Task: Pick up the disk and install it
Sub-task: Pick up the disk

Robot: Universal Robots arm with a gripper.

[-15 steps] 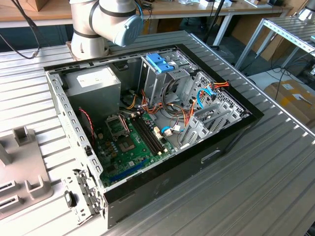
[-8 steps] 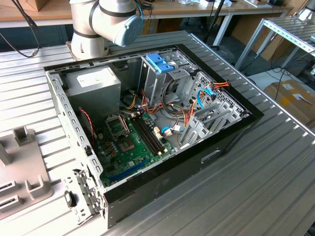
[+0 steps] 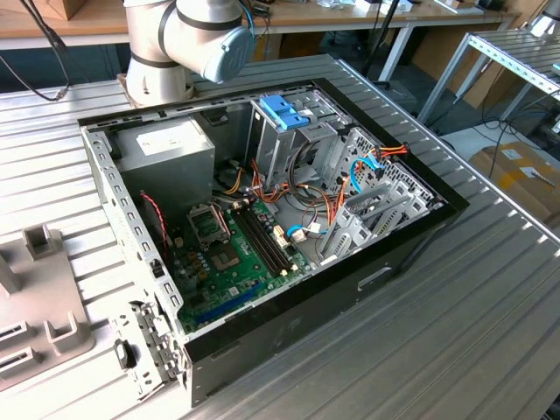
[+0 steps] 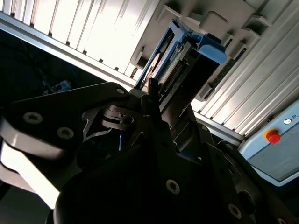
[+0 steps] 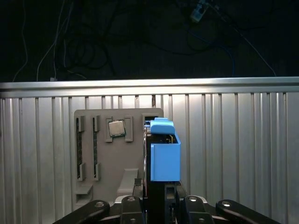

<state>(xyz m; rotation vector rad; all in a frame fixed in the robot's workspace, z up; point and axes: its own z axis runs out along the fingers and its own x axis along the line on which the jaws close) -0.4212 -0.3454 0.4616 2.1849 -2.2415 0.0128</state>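
Hand [image 5: 158,198] pinched the disk [image 5: 165,161] edge-on, upright over the grey holder tray [image 5: 91,186] on the counter [image 5: 233,140], I judged to clear its slots.

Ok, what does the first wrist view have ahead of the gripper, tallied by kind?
disk, standing on edge with its blue frame: 1
grey holder tray: 1
processor chip, seated in the tray: 1
Total: 3
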